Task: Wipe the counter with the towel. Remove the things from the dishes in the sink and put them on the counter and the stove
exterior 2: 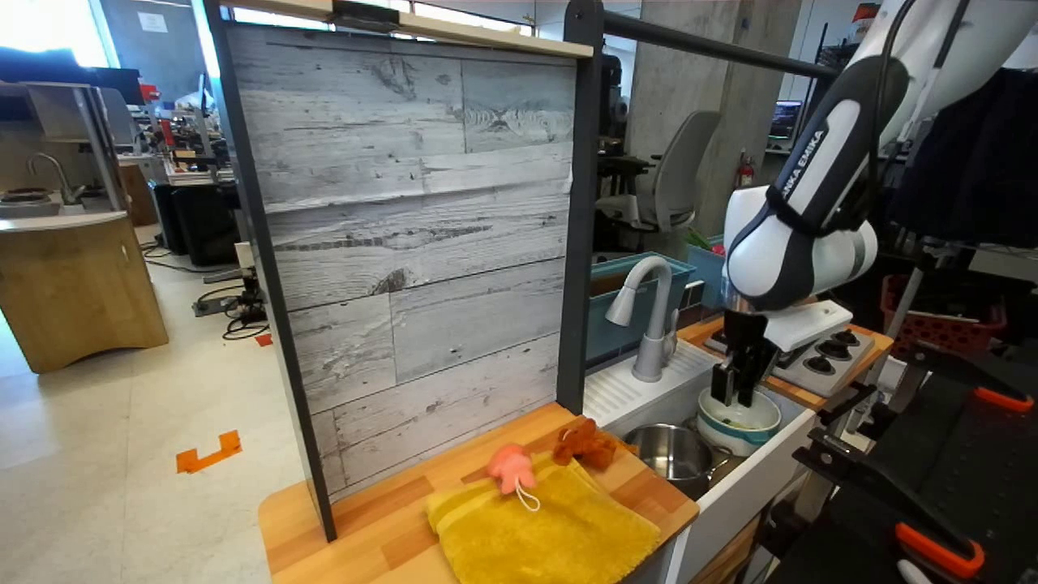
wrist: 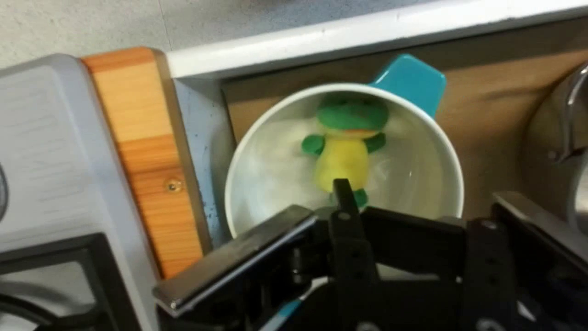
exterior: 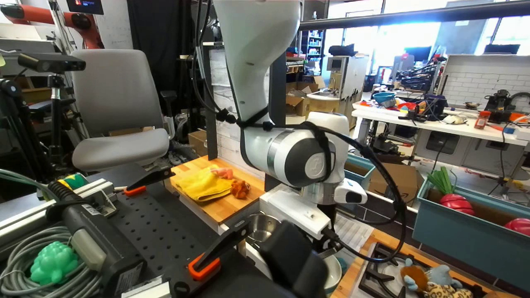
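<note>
Inside the white bowl [wrist: 266,174], the plush frog [wrist: 344,158] is lying up-left of the gripper [exterior 2: 735,395] in the wrist view, feet pointing toward jaws standing pressed together.

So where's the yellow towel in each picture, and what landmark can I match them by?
In an exterior view: the yellow towel lies left of centre, on the wooden counter.
In an exterior view: the yellow towel sits bottom middle.
Wrist view: not in it; that yellow belongs to a toy.
Shared landmark: the steel pot, in all three.
</note>
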Motion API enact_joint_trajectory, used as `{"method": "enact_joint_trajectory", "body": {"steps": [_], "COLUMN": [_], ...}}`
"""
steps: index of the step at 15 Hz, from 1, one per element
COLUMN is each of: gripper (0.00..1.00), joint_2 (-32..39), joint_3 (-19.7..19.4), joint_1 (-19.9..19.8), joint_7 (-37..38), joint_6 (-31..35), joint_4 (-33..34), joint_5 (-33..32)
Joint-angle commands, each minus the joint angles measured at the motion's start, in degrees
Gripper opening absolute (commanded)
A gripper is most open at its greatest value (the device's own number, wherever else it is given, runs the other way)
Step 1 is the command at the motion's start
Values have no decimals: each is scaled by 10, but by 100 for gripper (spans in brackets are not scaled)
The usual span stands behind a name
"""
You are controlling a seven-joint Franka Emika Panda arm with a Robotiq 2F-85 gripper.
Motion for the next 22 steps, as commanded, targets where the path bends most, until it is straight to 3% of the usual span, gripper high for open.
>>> {"method": "enact_joint_trajectory", "body": {"steps": [1, 4, 5, 6, 8, 16, 18, 19, 21, 22], "gripper": [0, 0, 25, 26, 40, 99, 98, 71, 74, 60], "joint_2": [-69, -87, -87, -84, -70, 9, 23, 30, 43, 50], "joint_3": [24, 24, 21, 21, 21, 17, 17, 17, 14, 12], "joint_1": [-37, -45, -43, -42, -40, -23, -22, -21, -17, -15], "joint_7": [-30, -33, -31, -29, -21, 17, 21, 23, 27, 30], "joint_6": [-37, -61, -72, -80, -67, -43, -41, -43, -48, -51], "joint_4": [-52, -60, -59, -56, -48, 22, 40, 49, 67, 76], "joint_5": [3, 3, 2, 2, 5, 8, 8, 8, 7, 7]}}
